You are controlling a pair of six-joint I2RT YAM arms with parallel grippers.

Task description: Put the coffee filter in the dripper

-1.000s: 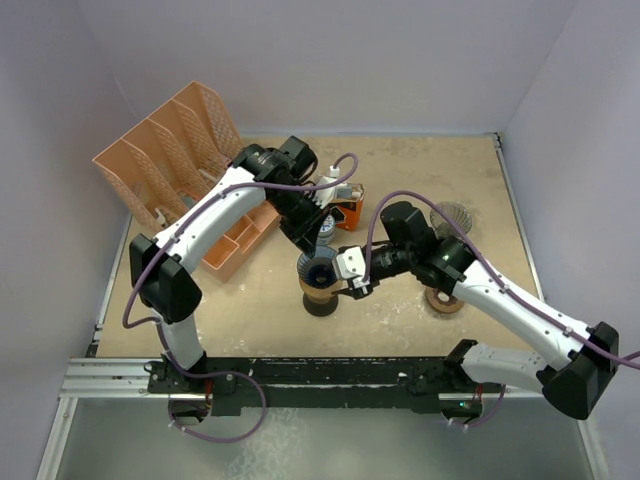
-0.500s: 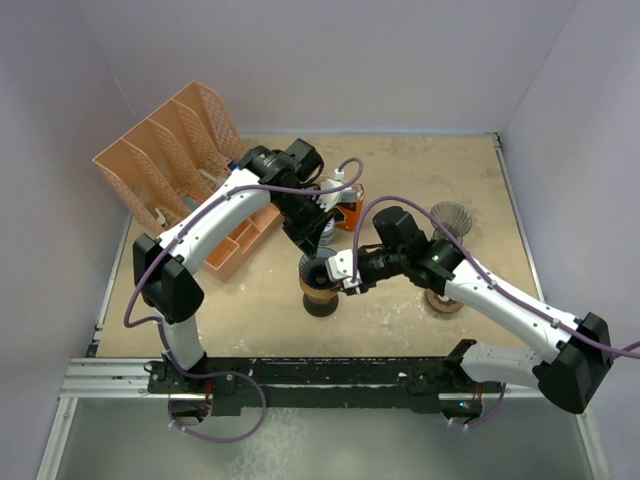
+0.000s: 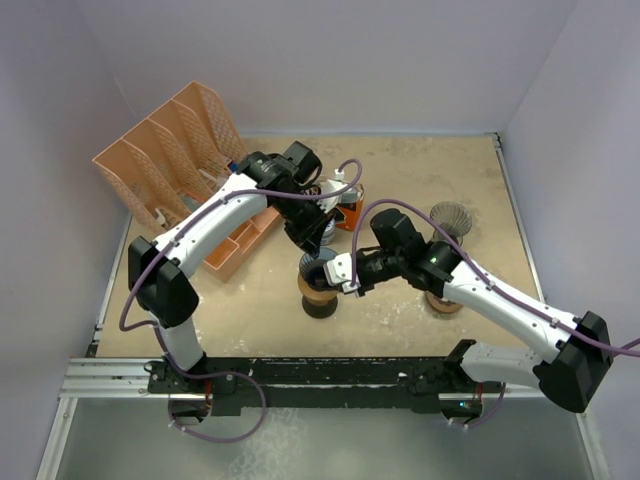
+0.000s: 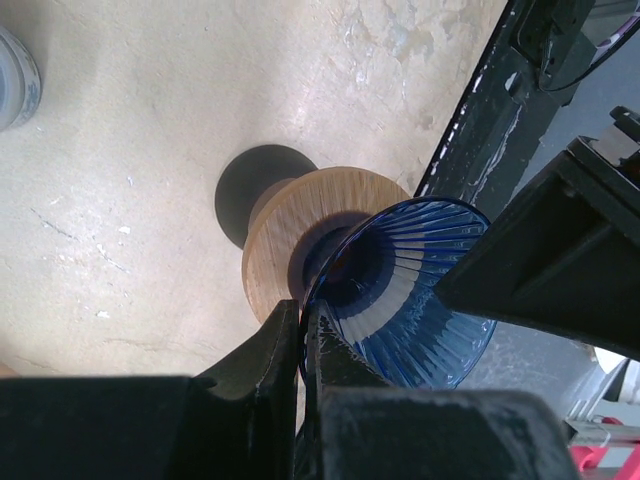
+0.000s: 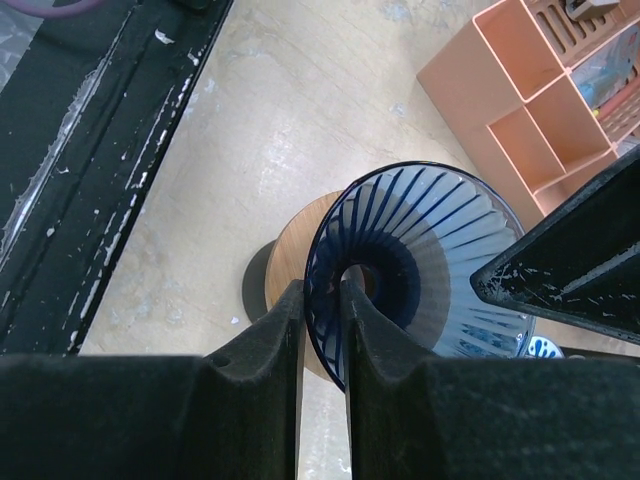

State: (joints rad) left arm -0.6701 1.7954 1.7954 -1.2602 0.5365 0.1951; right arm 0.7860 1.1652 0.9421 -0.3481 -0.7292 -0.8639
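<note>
The blue ribbed glass dripper [image 3: 320, 270] stands on a round wooden stand [image 3: 318, 295] at the table's middle. My left gripper [image 3: 314, 250] reaches it from behind and is shut on its rim; the left wrist view shows the fingers [image 4: 303, 305] pinching the wall of the dripper [image 4: 420, 290]. My right gripper [image 3: 341, 272] comes from the right, and its fingers [image 5: 320, 290] straddle and pinch the near rim of the dripper [image 5: 430, 240]. A grey pleated cone [image 3: 450, 215], possibly the coffee filter, stands at the right rear. No filter is held.
An orange file rack [image 3: 170, 160] and an orange compartment tray [image 3: 235, 245] stand at the left. An orange and white item [image 3: 345, 210] sits behind the dripper. A second wooden stand [image 3: 443, 300] lies under the right arm. The black rail [image 3: 320, 375] runs along the near edge.
My right gripper has come down and closed on the dripper's rim. My left gripper has stayed at the rim, its arm shifting slightly.
</note>
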